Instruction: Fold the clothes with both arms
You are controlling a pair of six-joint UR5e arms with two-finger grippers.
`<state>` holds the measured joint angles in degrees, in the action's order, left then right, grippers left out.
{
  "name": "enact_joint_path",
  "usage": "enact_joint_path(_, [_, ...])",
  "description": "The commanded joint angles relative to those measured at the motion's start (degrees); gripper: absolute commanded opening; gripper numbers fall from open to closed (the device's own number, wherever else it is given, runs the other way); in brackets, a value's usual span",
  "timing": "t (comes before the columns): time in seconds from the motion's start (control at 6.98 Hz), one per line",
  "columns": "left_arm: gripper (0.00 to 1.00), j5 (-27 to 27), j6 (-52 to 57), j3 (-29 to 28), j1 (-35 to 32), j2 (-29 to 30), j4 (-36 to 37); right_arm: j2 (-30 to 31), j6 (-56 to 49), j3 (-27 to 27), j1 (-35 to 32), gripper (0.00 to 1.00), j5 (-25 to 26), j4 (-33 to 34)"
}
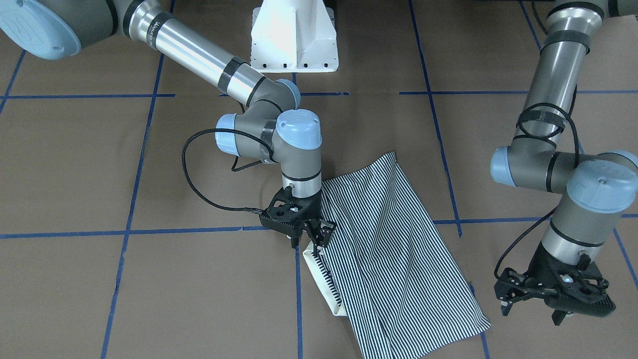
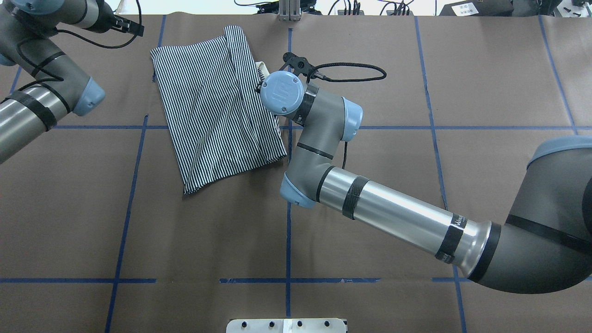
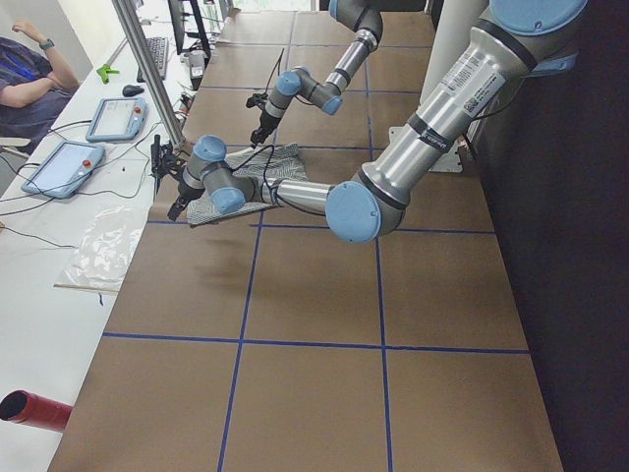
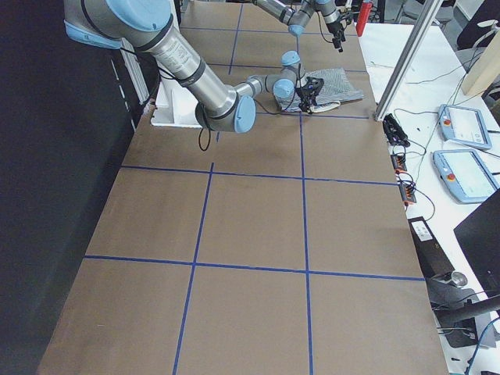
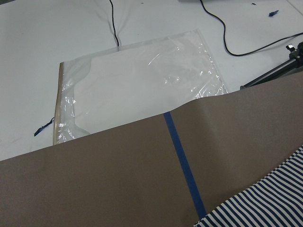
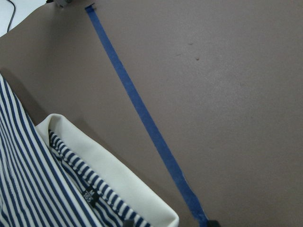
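We see the right gripper (image 1: 306, 241) at frame centre, jaws apart over the shirt (image 1: 394, 249) collar (image 1: 314, 269), left gripper (image 1: 531, 313) lower right, spread, off the cloth

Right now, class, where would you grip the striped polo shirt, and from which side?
Probably the cream collar, which juts past the folded polo shirt's long edge as a free lip. Come from above on the robot's right side, where the right gripper stands open.
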<state>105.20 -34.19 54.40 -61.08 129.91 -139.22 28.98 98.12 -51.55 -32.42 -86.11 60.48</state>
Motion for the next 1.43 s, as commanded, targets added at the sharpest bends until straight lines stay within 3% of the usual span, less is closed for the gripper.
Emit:
enact_joint_path(0.0, [1.00, 0.0, 0.0, 0.0, 0.0, 0.0, -0.1, -0.5, 2.1, 0.4, 0.4, 0.55, 0.9, -1.1])
enact_joint_path(0.29, [1.00, 0.0, 0.0, 0.1, 0.0, 0.0, -0.1, -1.6, 2.3, 3.6, 0.5, 0.49, 1.4, -4.0])
enact_joint_path(0.43, [1.00, 0.0, 0.0, 0.1, 0.0, 0.0, -0.1, -1.7, 2.3, 3.6, 0.5, 0.16, 1.4, -3.8])
enact_joint_path(0.57, [1.00, 0.0, 0.0, 0.2, 0.0, 0.0, -0.1, -1.6, 1.9, 3.5, 0.3, 0.00, 1.4, -3.4])
enact_joint_path(0.86, [1.00, 0.0, -0.1, 0.5, 0.0, -0.1, -0.1, -1.1, 0.8, 0.6, 0.1, 0.00, 0.8, -1.0])
enact_joint_path(1.0, [1.00, 0.0, -0.1, 1.1, 0.0, -0.2, -0.1, 0.3, 0.7, -5.7, 0.0, 0.00, 0.2, 6.4])
enact_joint_path(1.29, [1.00, 0.0, -0.1, 1.8, 0.0, -0.2, -0.1, 14.7, 0.8, -23.2, 0.2, 0.00, 0.2, 9.0])
